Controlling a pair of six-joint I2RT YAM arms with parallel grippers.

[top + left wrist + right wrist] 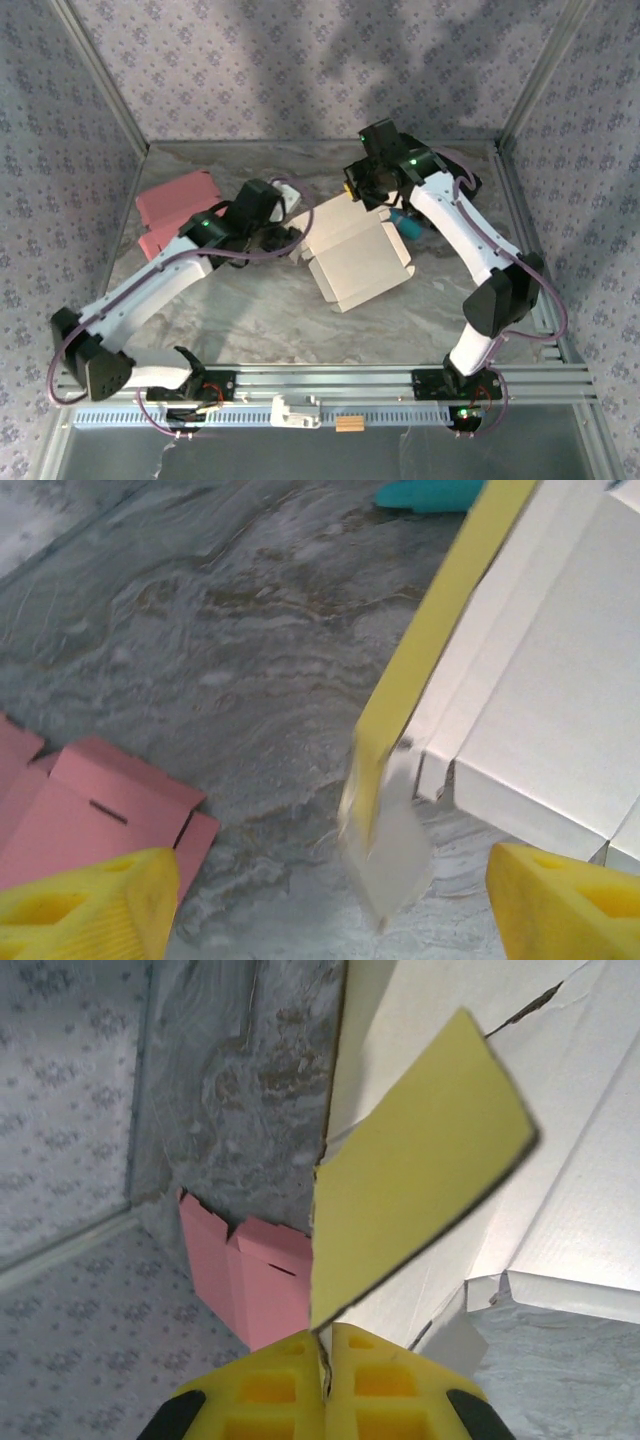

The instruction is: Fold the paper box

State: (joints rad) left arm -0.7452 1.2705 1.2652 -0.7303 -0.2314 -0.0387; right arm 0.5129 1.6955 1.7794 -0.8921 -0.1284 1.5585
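**Fig. Raising the box by a flap.** In the top view the unfolded box (355, 258) is held at frame centre above the table (250, 310), with a pink blank (172, 208) at upper left. In the right wrist view the right jaws, pressed together at the bottom edge, pinch the lower corner of a yellow flap (410, 1170) that stands up from the box's white panels. In the left wrist view the left jaws are spread wide, one finger (85, 905) in each bottom corner. They hold nothing, and the flap's tip between them is blurred.

The step in hand appears to be holding the box up by this flap while the open left jaws come to grasp it too. To do it well, the right jaws should hold the flap steady rather than pull on it. A pull would likely sway the light box or buckle the paper. The free left jaws are best closed on the tip between them, as the box is in the air.
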